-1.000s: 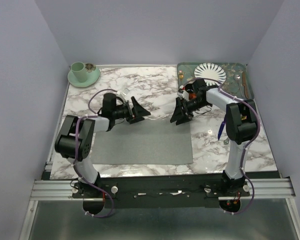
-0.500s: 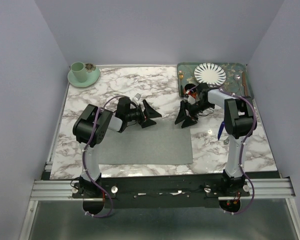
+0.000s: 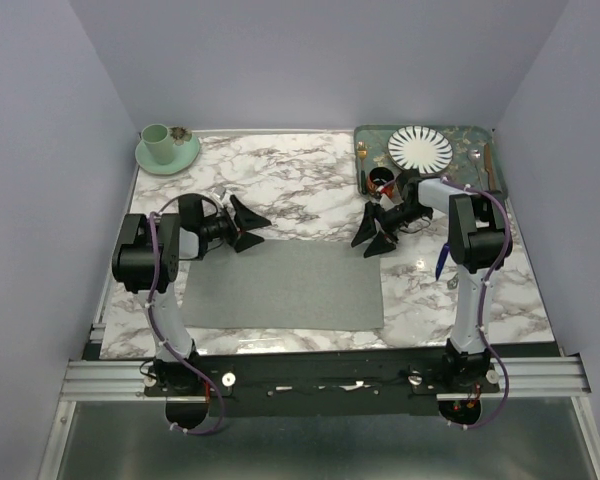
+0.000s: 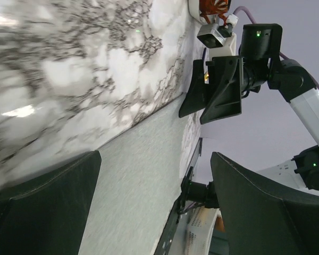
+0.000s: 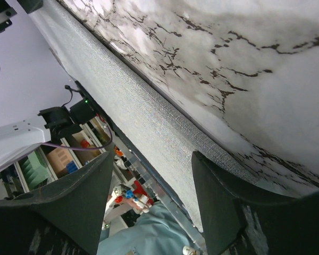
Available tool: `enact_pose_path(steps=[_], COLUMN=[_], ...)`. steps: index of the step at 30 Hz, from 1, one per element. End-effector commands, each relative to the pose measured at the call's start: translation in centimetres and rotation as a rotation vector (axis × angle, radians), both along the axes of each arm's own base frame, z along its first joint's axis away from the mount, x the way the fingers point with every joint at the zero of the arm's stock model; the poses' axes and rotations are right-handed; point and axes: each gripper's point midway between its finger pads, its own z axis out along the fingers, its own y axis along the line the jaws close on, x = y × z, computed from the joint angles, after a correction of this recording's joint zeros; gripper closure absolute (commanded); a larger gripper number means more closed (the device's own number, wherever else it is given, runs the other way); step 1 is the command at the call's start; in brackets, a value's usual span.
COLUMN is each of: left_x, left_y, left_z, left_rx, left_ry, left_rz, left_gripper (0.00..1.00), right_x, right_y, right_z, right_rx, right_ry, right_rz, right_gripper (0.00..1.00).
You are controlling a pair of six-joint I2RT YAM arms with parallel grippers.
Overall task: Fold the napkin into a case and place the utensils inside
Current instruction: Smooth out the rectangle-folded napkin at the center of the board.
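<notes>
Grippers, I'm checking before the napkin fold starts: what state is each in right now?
Left gripper: open, holding nothing.
Right gripper: open, holding nothing.

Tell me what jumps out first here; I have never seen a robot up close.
The left gripper and right gripper, black and both open, hover over a marble table by the far corners of a flat grey napkin. At the far right, a striped plate sits on a green tray.

Left gripper [image 3: 258, 230] now farther left
</notes>
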Motion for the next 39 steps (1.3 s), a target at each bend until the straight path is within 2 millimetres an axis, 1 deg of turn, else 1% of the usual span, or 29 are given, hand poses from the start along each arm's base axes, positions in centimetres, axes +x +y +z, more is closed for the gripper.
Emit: enact_pose_path(steps=[1, 2, 3, 5, 6, 7, 9, 10, 13, 15, 16, 18, 19, 21, 23, 24, 25, 26, 27, 28, 29, 30, 31, 32, 34, 35, 37, 38, 39], left_x=[-1.7, -1.6, -1.4, -1.5, -1.4, -1.4, -1.4, -1.3, -1.3, -1.4, -1.3, -0.9, -0.5, -0.3, -0.2, -1.2, -1.5, -2.1, -3.6, -4.4, -5.3, -7.1, -7.9, -8.6, -10.4, -11.3, -12.4, -13.0, -13.2], left_y=[6.2, 7.1, 8.9, 10.6, 12.2, 13.1, 14.5, 15.7, 17.2, 17.6, 17.7, 17.9, 18.1, 17.9, 18.3, 16.7, 17.2, 16.7, 16.0, 14.4, 14.5, 13.9, 12.6, 13.0, 11.9, 10.8, 11.0, 10.4, 10.7], left_z=[-3.4, -3.6, -3.7, -4.3, -4.3, -4.9, -4.8, -5.0, -4.5, -4.1, -3.5, -2.3, -0.6, 1.0, 2.9, 3.5, 3.9, 4.0, 3.5, 4.0, 3.5, 2.5, 2.6, 2.0, 0.9, 0.5, -0.9, -1.4, -2.1], left_rx=[0.129, 0.149, 0.169, 0.168, 0.165, 0.179, 0.178, 0.187, 0.187, 0.190, 0.203, 0.230, 0.263, 0.336, 0.515, 0.575, 0.732, 0.798, 0.833, 0.880, 0.940, 0.955, 0.984, 1.035, 1.060, 1.070, 1.132, 1.152, 1.180], left_ry=[0.048, 0.040, 0.042, 0.055, 0.086, 0.068, 0.080, 0.066, 0.060, 0.045, 0.025, -0.020, -0.073, -0.135, -0.216, -0.222, -0.288, -0.292, -0.262, -0.315, -0.302, -0.277, -0.309, -0.296, -0.289, -0.305, -0.270, -0.278, -0.269], left_rz=[0.007, 0.001, 0.007, 0.008, 0.033, 0.028, 0.031, 0.045, 0.067, 0.062, 0.061, 0.062, 0.067, 0.045, 0.025, -0.055, -0.112, -0.157, -0.210, -0.283, -0.318, -0.372, -0.430, -0.451, -0.524, -0.586, -0.642, -0.689, -0.711], left_gripper=[0.01, 0.01, 0.01, 0.01, 0.01, 0.01, 0.01, 0.01, 0.01, 0.01, 0.01, 0.01, 0.01, 0.01, 0.01, 0.01, 0.01, 0.01, 0.01, 0.02, 0.03, 0.06, 0.09, 0.18, 0.29, 0.43, 0.62, 0.66, 0.69], right_x=[-1.1, -1.0, -1.1, -1.0, -1.1, -1.1, -1.0, -1.0, -0.7, -0.4, -0.3, 0.2, 0.5, 0.6, 0.6, 0.6, 0.5, 0.6, 0.7, 0.8, 1.1, 1.8, 2.1, 2.8, 3.7, 4.2, 4.6, 4.8, 5.0], right_y=[-2.7, -2.7, -2.7, -2.7, -2.7, -2.7, -2.7, -2.7, -2.7, -2.4, -2.2, -1.5, -1.1, -0.2, 0.8, 1.0, 1.3, 1.3, 1.1, 1.1, 1.0, 0.4, 0.4, 0.2, -0.1, -0.2, -0.5, -0.5, -1.0], right_z=[-4.6, -4.6, -4.6, -4.6, -4.6, -4.7, -4.7, -4.7, -4.3, -3.8, -3.5, -1.8, -0.9, 0.8, 3.5, 4.3, 5.3, 6.1, 6.4, 6.5, 7.0, 6.6, 6.5, 6.2, 5.4, 5.0, 3.9, 3.5, 2.7], right_rx=[-0.176, -0.177, -0.177, -0.174, -0.175, -0.175, -0.178, -0.178, -0.171, -0.152, -0.140, -0.085, -0.063, -0.010, 0.047, 0.058, 0.068, 0.056, 0.044, 0.027, 0.005, -0.058, -0.089, -0.125, -0.212, -0.239, -0.301, -0.320, -0.360], right_ry=[0.042, 0.039, 0.041, 0.041, 0.044, 0.044, 0.036, 0.036, 0.021, 0.004, -0.006, -0.042, -0.073, -0.115, -0.180, -0.200, -0.247, -0.267, -0.307, -0.342, -0.382, -0.419, -0.461, -0.495, -0.554, -0.575, -0.594, -0.603, -0.603], right_rz=[0.023, 0.022, 0.022, 0.021, 0.021, 0.021, 0.024, 0.024, 0.026, 0.027, 0.031, 0.031, 0.044, 0.062, 0.092, 0.103, 0.132, 0.142, 0.163, 0.184, 0.195, 0.203, 0.230, 0.240, 0.281, 0.291, 0.321, 0.329, 0.338], right_gripper=[0.29, 0.29, 0.29, 0.29, 0.29, 0.29, 0.29, 0.29, 0.29, 0.29, 0.29, 0.28, 0.28, 0.27, 0.27, 0.27, 0.27, 0.27, 0.28, 0.28, 0.28, 0.28, 0.29, 0.31, 0.32, 0.32, 0.34, 0.35, 0.36])
